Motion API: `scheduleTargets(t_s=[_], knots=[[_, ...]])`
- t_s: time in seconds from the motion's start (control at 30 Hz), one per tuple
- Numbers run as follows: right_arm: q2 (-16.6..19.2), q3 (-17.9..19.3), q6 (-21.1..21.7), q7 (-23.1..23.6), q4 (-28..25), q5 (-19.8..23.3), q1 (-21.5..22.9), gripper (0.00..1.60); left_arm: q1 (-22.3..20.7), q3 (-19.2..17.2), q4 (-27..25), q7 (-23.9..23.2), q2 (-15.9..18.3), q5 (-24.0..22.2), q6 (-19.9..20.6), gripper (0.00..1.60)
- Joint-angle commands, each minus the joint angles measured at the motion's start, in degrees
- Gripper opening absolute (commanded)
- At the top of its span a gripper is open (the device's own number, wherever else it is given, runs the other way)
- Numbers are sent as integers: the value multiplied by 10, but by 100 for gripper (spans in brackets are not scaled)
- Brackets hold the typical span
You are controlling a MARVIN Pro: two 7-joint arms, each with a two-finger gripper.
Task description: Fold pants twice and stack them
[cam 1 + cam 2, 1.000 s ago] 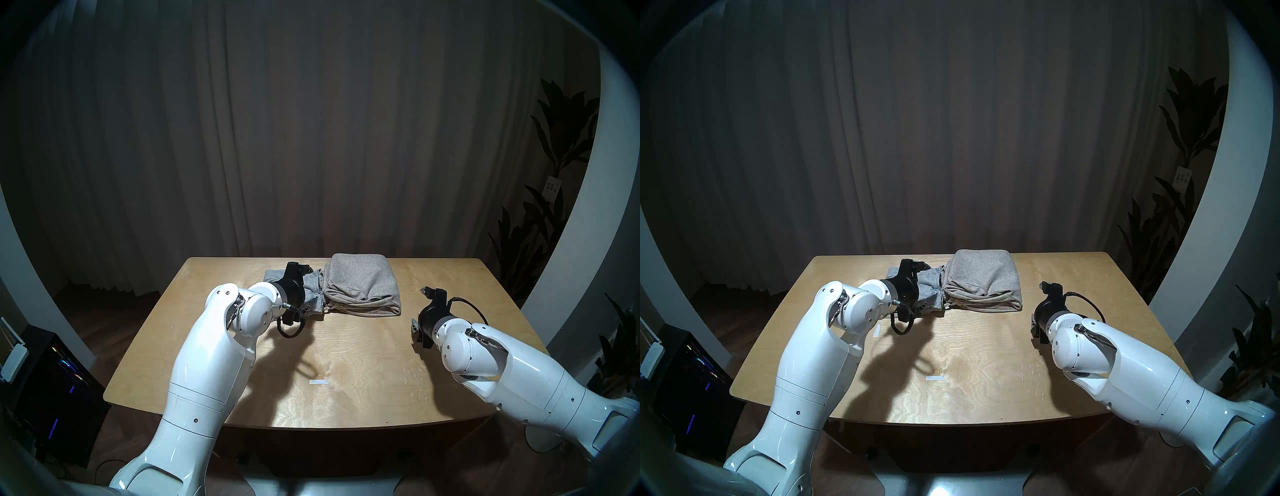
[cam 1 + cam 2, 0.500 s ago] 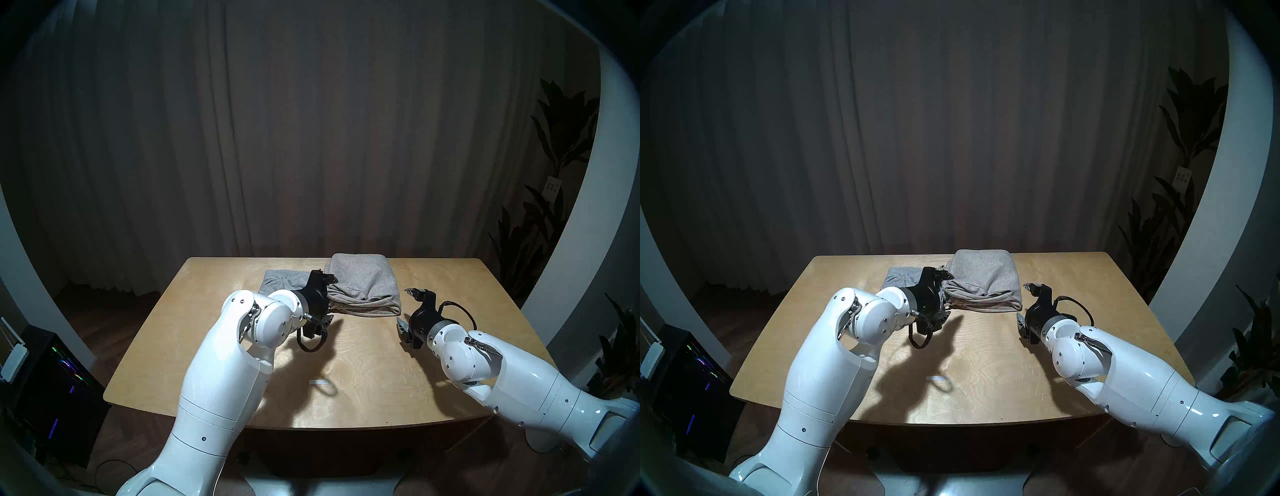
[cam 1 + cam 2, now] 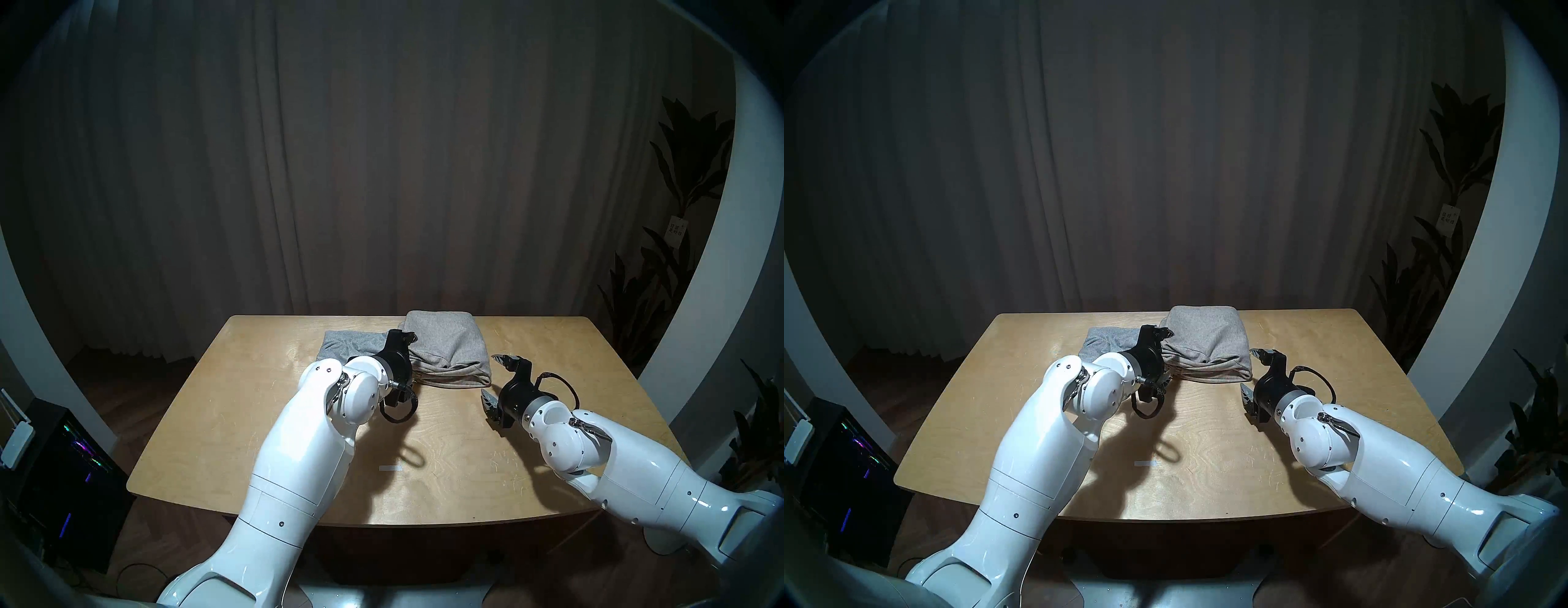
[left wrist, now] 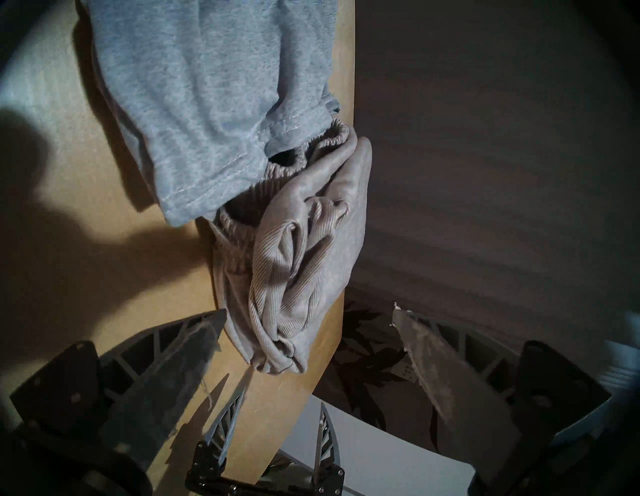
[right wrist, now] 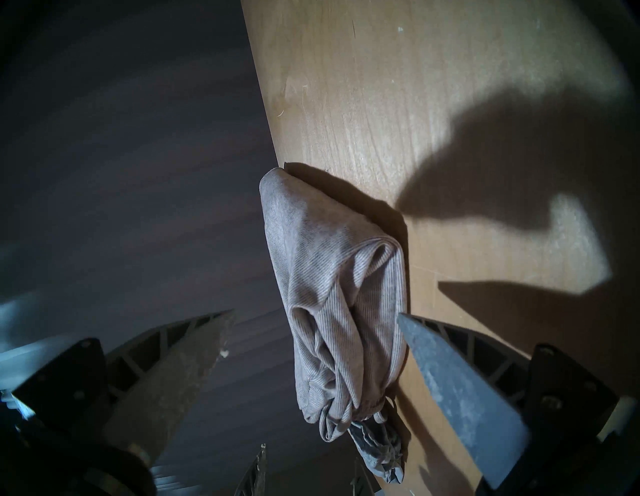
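Observation:
Folded beige-grey pants (image 3: 445, 352) lie at the table's far middle, their bunched edge facing me. Smaller light grey pants (image 3: 345, 344) lie folded just to their left, touching them. My left gripper (image 3: 413, 367) hangs open at the beige bundle's left end, where the two pairs meet. In the left wrist view the beige pants (image 4: 304, 242) sit ahead of the spread fingers (image 4: 433, 356), with the grey pants (image 4: 207, 104) beyond. My right gripper (image 3: 492, 378) is open at the bundle's right end; its wrist view shows the beige pants (image 5: 329, 277) between the fingers (image 5: 450, 374). Neither holds anything.
The wooden table (image 3: 254, 403) carries a small white tape mark (image 3: 390, 468) near the front. The pants lie close to the far edge, with a dark curtain behind. A computer case (image 3: 63, 467) stands on the floor at left and plants (image 3: 679, 297) at right.
My left arm swung right, off the grey pants to the beige bundle's left end. My right gripper moved left and forward to the bundle's right end. Both stayed open.

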Motion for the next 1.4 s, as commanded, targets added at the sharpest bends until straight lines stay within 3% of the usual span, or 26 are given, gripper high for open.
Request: scheduleTargets(t_s=[0.0,0.3,0.47,0.9,1.37], knots=[[-7,8,-5,12,-3,2,4,160,-10,1,-13,2,-22,-3,-18,160],[-21,10,-44,-6,-4,13,12,160,0,20,0,10,-17,22,-35,160],[-21,4,-44,-15,-4,12,16,160,-3,22,15,-8,-15,28,-33,160],[-35,-14,-70,-35,19,-20,41,160,-38,23,77,-34,-22,42,-34,160],[-65,-30,-63,-51,68,-42,74,160,-70,22,137,-57,-31,56,-34,160]])
